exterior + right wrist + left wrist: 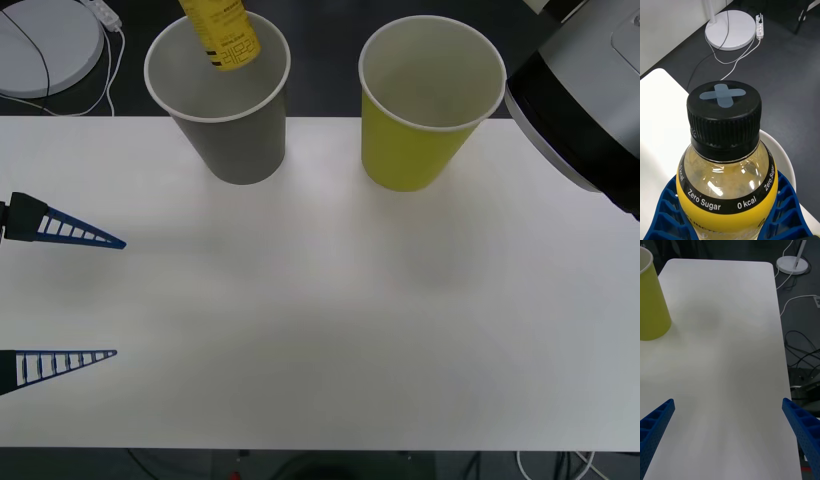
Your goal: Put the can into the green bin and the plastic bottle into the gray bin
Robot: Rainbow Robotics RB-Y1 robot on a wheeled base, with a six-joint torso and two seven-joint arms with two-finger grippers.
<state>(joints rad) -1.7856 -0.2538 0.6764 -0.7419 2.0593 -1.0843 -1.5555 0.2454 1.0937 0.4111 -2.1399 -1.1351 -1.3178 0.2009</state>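
The plastic bottle (222, 30), yellow with dark print, hangs tilted with its lower end over the open mouth of the gray bin (232, 120). My right gripper (728, 213) is shut on the plastic bottle (724, 123) below its black cap, a blue finger (662, 210) on each side. A white curved rim (784, 161) shows just behind it. The green bin (425, 110) stands to the right of the gray one, and the green bin (649, 303) stands upright. My left gripper (120, 298) is held open well above the table's left side, holding nothing. The can is out of view.
The white table (320, 330) spreads out in front of both bins. My right arm's bulky link (580, 110) hangs over the far right corner. A white round lamp base (40, 45) with cable and power strip lies on the floor beyond the far left edge.
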